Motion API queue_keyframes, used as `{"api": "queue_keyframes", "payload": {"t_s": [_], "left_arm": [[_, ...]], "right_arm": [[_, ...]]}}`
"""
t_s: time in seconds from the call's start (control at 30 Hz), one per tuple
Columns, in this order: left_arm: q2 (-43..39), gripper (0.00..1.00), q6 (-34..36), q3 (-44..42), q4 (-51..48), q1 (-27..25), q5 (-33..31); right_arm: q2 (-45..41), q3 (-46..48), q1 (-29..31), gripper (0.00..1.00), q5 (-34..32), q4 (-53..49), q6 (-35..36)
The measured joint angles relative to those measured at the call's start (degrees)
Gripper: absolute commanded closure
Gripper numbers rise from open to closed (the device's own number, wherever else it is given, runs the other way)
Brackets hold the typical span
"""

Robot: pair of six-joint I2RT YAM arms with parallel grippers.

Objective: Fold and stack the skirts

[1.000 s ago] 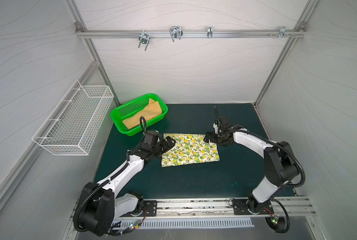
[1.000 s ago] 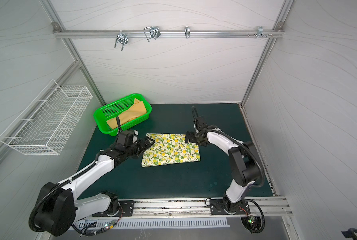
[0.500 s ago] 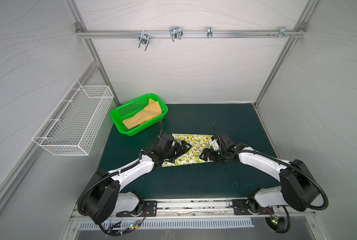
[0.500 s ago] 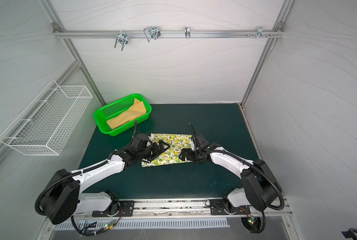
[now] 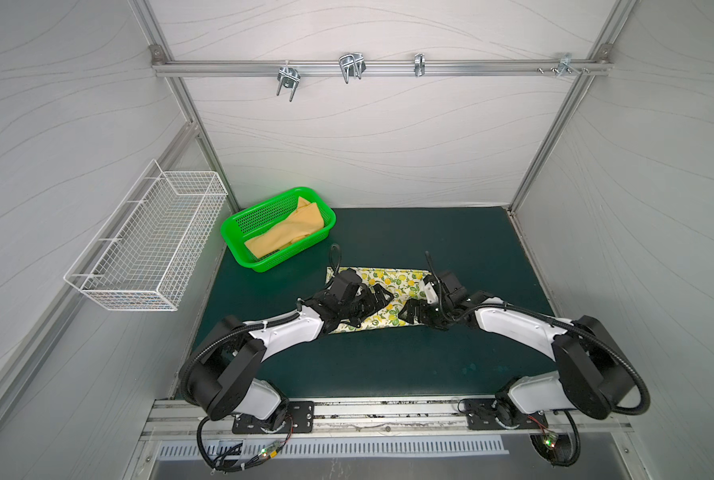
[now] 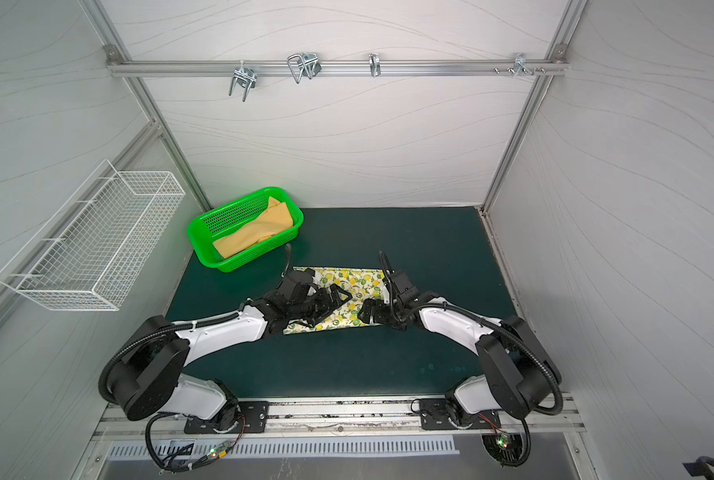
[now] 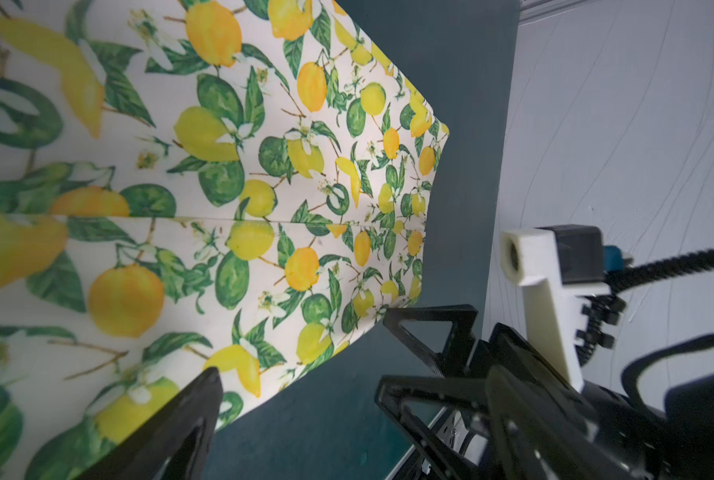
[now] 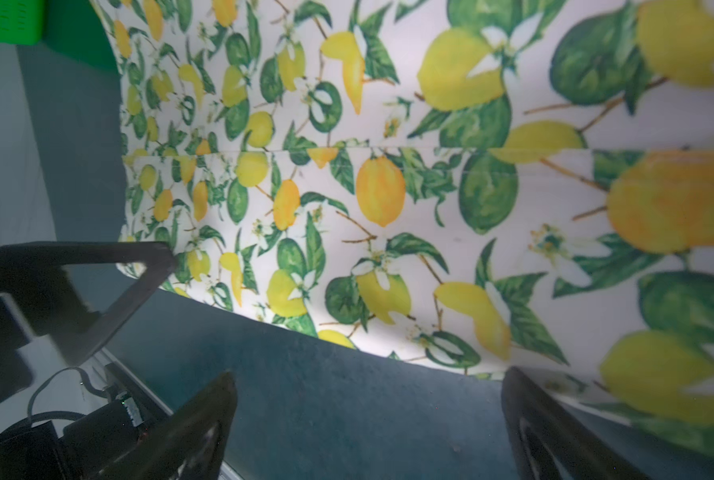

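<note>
The cream lemon-print skirt (image 5: 392, 282) (image 6: 349, 282) lies flat in the middle of the dark green mat. The left wrist view (image 7: 230, 187) and the right wrist view (image 8: 388, 199) show it close up. The mustard skirt (image 5: 289, 232) (image 6: 255, 235) lies crumpled in the green basket. My left gripper (image 5: 378, 301) (image 6: 338, 301) (image 7: 355, 399) hangs open over the printed skirt's near-left part. My right gripper (image 5: 411, 311) (image 6: 368, 311) (image 8: 368, 395) is open over its near-right edge. The two face each other closely, and bare mat shows between each one's fingers.
The green plastic basket (image 5: 293, 251) (image 6: 260, 255) stands at the mat's back left. A white wire basket (image 5: 147, 245) hangs on the left wall. A metal rail with hooks (image 5: 351, 68) crosses the back wall high up. Bare mat lies to the right and front.
Both open grippers have moved from the skirt's far corners across it to its near edge, closing in on each other. The printed skirt lies as before.
</note>
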State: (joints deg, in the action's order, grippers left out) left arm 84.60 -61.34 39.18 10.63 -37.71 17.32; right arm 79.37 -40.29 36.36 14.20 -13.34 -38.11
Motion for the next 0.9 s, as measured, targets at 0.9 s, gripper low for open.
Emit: {"api": "queue_keyframes", "payload": {"t_s": [0.9], "left_arm": [[6.93,0.01,-6.71,-5.44,13.53,-1.46,1.62]], "right_arm": [[4.42,1.11,-6.14,0.01,-0.15,4.94,1.70]]}}
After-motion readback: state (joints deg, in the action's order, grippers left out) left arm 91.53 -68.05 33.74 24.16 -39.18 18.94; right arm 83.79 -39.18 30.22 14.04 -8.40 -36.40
